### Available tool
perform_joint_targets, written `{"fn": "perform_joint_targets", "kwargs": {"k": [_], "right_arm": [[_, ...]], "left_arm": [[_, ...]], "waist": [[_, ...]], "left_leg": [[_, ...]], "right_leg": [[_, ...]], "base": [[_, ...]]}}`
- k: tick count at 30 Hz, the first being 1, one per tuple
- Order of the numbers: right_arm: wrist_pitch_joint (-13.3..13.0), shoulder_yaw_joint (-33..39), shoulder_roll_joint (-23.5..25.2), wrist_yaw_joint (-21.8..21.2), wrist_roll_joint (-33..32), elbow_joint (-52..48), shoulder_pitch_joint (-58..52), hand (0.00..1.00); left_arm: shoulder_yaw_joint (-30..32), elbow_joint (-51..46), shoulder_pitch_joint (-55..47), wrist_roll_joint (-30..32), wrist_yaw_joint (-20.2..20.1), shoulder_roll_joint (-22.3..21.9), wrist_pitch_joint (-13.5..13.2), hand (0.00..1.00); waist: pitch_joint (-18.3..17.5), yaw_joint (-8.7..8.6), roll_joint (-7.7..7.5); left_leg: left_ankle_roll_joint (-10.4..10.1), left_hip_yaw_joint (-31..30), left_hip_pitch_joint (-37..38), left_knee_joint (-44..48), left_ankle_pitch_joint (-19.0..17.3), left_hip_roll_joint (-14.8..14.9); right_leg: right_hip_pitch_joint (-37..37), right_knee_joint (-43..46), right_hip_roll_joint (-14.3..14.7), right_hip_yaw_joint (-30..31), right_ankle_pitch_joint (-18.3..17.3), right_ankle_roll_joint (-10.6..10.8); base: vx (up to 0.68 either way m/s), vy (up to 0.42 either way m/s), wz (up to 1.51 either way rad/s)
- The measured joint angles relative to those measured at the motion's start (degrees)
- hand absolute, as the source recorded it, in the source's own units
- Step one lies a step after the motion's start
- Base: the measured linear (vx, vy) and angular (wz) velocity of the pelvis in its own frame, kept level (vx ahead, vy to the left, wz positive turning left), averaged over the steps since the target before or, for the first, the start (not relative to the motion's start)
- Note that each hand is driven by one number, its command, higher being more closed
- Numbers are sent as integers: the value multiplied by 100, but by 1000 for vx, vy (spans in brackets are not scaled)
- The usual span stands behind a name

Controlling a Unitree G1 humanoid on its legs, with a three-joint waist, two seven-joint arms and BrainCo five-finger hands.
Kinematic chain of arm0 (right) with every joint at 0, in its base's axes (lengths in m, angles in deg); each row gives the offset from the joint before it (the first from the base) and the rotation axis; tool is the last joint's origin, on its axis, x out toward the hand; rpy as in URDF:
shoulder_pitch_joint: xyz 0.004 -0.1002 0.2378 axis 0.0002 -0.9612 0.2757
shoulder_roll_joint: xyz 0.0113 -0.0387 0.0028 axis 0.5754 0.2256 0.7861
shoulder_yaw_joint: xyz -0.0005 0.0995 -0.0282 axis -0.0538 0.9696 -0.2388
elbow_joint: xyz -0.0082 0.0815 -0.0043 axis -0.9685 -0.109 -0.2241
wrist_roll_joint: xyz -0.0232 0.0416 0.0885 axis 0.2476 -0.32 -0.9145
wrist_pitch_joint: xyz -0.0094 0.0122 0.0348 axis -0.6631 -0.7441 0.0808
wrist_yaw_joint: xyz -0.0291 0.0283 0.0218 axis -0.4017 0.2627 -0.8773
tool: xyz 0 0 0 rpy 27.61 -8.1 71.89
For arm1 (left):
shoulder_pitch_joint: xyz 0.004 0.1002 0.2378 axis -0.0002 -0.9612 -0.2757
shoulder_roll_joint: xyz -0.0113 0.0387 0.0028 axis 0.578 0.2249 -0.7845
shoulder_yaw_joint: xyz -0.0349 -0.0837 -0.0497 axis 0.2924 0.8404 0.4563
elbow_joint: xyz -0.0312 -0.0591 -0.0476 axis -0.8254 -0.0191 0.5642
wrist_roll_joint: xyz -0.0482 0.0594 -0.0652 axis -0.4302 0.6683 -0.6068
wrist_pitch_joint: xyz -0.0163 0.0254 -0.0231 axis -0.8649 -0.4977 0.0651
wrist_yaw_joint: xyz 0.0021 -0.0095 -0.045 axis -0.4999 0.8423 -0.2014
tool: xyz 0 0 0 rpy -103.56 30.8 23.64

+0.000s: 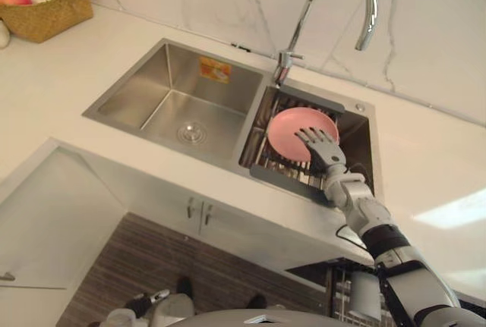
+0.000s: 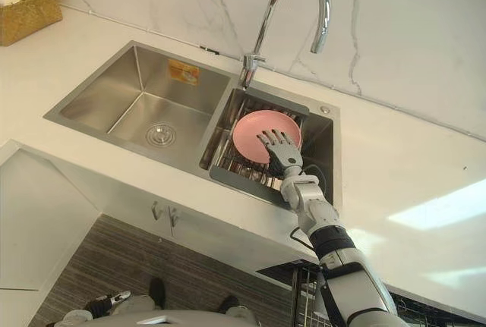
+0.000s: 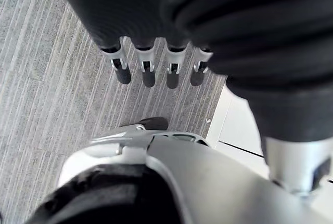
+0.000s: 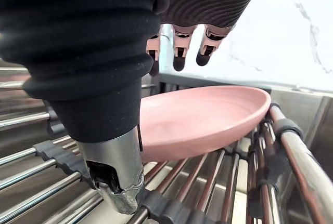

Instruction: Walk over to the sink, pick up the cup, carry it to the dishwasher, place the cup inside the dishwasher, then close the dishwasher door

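Since the right hand [image 1: 322,147] hovers, fingers spread and empty, at the 5 o'clock rim of the pink plate [image 1: 292,126] tilted on the wire rack [image 1: 277,166] at 3 o'clock in the sink [image 1: 137,84], a shallow pinch could slip it off; left hand [image 3: 148,72] hangs straight-fingered.

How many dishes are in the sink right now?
1: a pink plate lying on the wire rack in the right basin, with the right hand over it. Something small could be hidden beneath the hand or plate.
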Motion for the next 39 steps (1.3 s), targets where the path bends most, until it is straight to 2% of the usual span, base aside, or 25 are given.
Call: {"fn": "perform_joint_targets", "kwargs": {"k": [4, 7, 11, 15, 20, 25, 29, 39], "right_arm": [[170, -65, -12, 44, 30, 394, 278, 0], [296, -85, -20, 227, -52, 606, 416, 0], [420, -190, -57, 211, -229, 823, 627, 0], [570, -188, -107, 202, -367, 885, 833, 0], [657, -184, -180, 270, -386, 1103, 1054, 0], [701, -179, -277, 701, -582, 1342, 1254, 0], [661, -190, -413, 1213, -822, 1351, 1287, 0], [541, -274, -752, 1461, -1112, 1241, 1533, 0]], "left_arm": [[0, 2, 82, 0, -15, 13, -1, 0], [15, -11, 216, -11, -93, 14, -46, 0], [112, -10, 236, -12, -104, 18, -47, 0], [132, -13, 302, -17, -121, 18, -77, 0], [178, -14, 387, -37, -184, 15, -149, 0], [187, -50, 423, -75, -209, 11, -241, 0], [179, -42, 442, -76, -209, 19, -278, 0], [94, 0, 496, -243, -205, 9, -403, 0]], "waist": [[48, 134, -27], [253, 215, -47], [332, 243, -111], [471, 254, -96], [645, 309, -75], [736, 328, -6], [795, 314, 61], [952, 264, 244]], "left_leg": [[3, -26, -105, 27, -2, 0], [44, -141, -225, 173, 19, 0], [36, -154, -306, 328, 11, 11], [15, -159, -427, 425, -85, 32], [19, -172, -593, 555, -152, 49], [51, -178, -791, 749, -187, 55], [71, -209, -948, 839, -195, 63], [110, -287, -1170, 902, -147, 84]], "right_leg": [[-61, -8, 2, -49, 0, -1], [-91, 3, 6, -150, 20, 16], [-89, 8, 7, -156, 36, 14], [-185, 60, 1, -145, -5, -42], [-232, 81, -6, -103, -34, -12], [-402, 110, -9, -11, -29, -28], [-558, 175, -42, 59, 36, -95], [-750, 229, -42, 56, 46, -110]], "base": [[24, -1, 6], [60, -19, 16], [20, -9, 5], [-34, 8, 0], [-85, 20, 3], [-16, 14, 1], [-5, 5, 1], [-20, 4, 2]]}}
